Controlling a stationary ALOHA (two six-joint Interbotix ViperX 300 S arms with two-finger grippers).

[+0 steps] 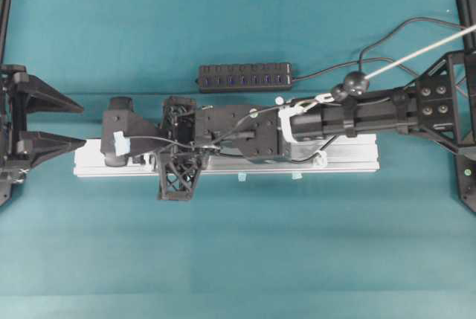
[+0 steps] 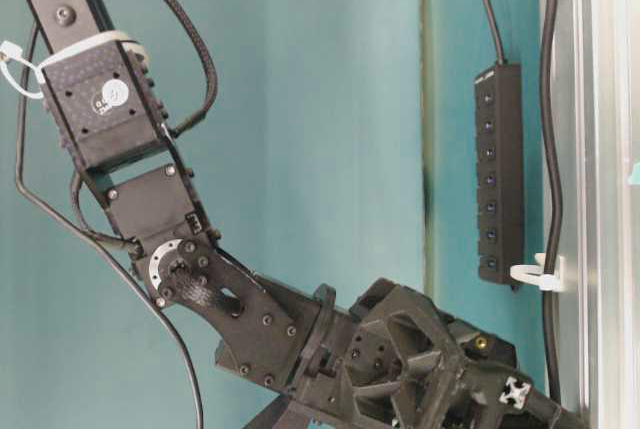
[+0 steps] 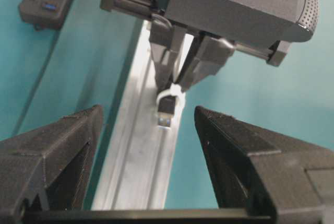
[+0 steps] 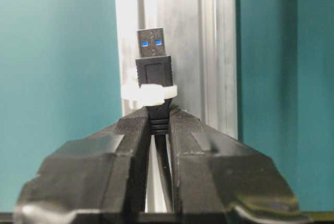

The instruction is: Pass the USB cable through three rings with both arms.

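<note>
Looking down from overhead, the right arm (image 1: 349,114) stretches from the right edge leftward over the silver rail (image 1: 357,157), hiding much of it. A black multi-port hub (image 1: 245,77) lies above the rail at centre, its cord running to the upper right. The left gripper (image 1: 74,122) sits at the far left edge with its jaws spread apart, the lower fingertip reaching the rail's end. One whitish ring (image 1: 320,160) shows by the rail, right of centre; the right arm's jaws cannot be made out from here.

From table level, the right arm fills the left and bottom of the frame, bending down toward the rail at the right edge. The hub hangs upright at right of centre, and a ring (image 2: 535,274) with the USB cable (image 2: 549,149) running through it sits just beside the rail.

From the left wrist, the spread jaws frame the bottom corners. Above centre, the right gripper (image 3: 180,80) points down at the rail, with the plug and a ring just below its tips.

From the right wrist, the right jaws are clenched on the cable just behind the plug, which has passed through a ring (image 4: 148,93) and stands over the rail.
</note>
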